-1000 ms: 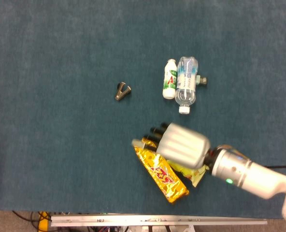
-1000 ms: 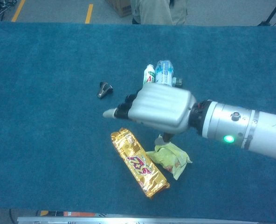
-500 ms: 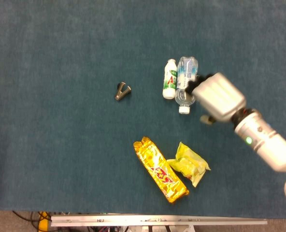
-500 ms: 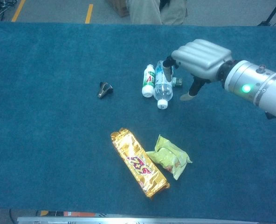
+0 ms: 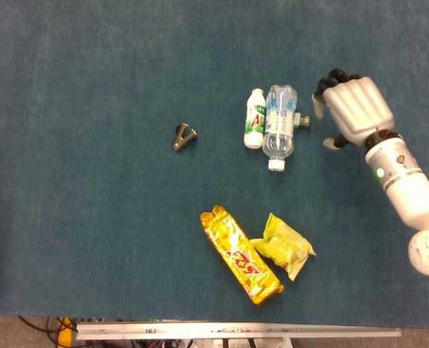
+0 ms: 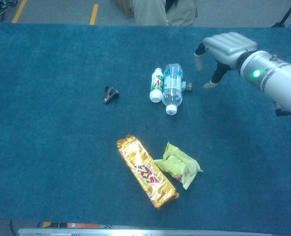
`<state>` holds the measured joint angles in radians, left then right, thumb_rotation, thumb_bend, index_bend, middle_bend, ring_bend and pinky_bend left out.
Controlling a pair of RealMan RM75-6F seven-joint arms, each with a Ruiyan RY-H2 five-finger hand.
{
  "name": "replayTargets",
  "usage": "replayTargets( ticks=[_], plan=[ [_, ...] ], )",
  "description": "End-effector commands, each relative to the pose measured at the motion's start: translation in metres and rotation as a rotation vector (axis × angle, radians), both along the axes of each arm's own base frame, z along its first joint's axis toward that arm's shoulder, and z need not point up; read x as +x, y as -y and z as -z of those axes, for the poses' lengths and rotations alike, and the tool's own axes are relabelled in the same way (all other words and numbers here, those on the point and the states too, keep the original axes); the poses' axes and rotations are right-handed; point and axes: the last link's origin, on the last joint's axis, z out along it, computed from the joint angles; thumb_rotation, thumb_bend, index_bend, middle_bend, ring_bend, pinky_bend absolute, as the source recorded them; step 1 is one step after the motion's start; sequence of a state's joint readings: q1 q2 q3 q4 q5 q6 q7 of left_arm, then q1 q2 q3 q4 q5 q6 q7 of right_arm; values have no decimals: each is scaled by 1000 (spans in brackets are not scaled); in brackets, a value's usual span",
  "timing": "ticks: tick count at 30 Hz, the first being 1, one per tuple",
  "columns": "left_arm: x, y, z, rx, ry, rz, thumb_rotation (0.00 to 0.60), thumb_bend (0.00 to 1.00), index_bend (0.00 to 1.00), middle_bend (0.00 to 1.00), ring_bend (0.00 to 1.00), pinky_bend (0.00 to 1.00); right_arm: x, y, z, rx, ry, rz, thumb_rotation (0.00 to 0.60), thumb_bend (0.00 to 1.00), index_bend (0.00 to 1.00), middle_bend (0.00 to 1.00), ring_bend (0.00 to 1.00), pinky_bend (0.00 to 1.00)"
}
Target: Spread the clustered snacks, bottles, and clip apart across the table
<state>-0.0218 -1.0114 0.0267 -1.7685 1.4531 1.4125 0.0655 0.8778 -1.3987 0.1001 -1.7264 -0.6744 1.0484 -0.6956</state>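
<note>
— Looking across the blue surface [image 5: 91, 239], what do you see, biggest first?

— Your right arm [image 5: 410, 192] comes in from the right edge, and your right hand [image 5: 352, 109] hangs over the surface just right of the bottles, fingers curled downward and apart, holding nothing. In the chest view the right hand [image 6: 224, 49] has clear carpet showing under its fingertips. Your left hand shows in neither view.

— And the snacks?

— The gold snack bar [image 5: 241, 254] lies diagonally near the front edge, with the crumpled green packet [image 5: 285, 246] touching its right side.

— The bottles?

— The clear water bottle [image 5: 279, 125] lies on its side, cap toward you, and the small white bottle with the green label [image 5: 255, 118] lies pressed against its left side. They are well apart from the snacks.

— Anything smaller?

— A small dark object [image 5: 302, 119] pokes out from behind the water bottle's right side, between the bottle and your hand; you cannot tell what it is. The metal clip [image 5: 183, 136] sits alone, left of the bottles.
</note>
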Motion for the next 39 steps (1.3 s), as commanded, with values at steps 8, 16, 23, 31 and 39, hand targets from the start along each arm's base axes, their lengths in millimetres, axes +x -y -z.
replayTargets(
  ticks=[8,16,23,31,39],
  plan=[
    [0,-2,2,-9,3,4,600,363,0,38,35,73,-15,16,11,-28,-142,28,600,30,532,292,147,305],
    [1,-4,3,-16,3,8,600,363,0,38,35,73,-15,24,28,-29,-216,35,600,59,531,287,143,304],
    [0,-3,3,-17,1,4,600,363,0,38,35,73,-8,32,41,-27,-237,48,600,154,532,287,143,303],
    [-1,-3,3,-18,1,0,600,363,0,38,35,73,-3,33,56,-14,-258,53,583,201,532,287,143,303],
    [-2,-2,1,-18,-1,-2,600,363,0,38,35,73,7,36,68,-11,-292,45,508,91,530,287,143,303]
  ],
)
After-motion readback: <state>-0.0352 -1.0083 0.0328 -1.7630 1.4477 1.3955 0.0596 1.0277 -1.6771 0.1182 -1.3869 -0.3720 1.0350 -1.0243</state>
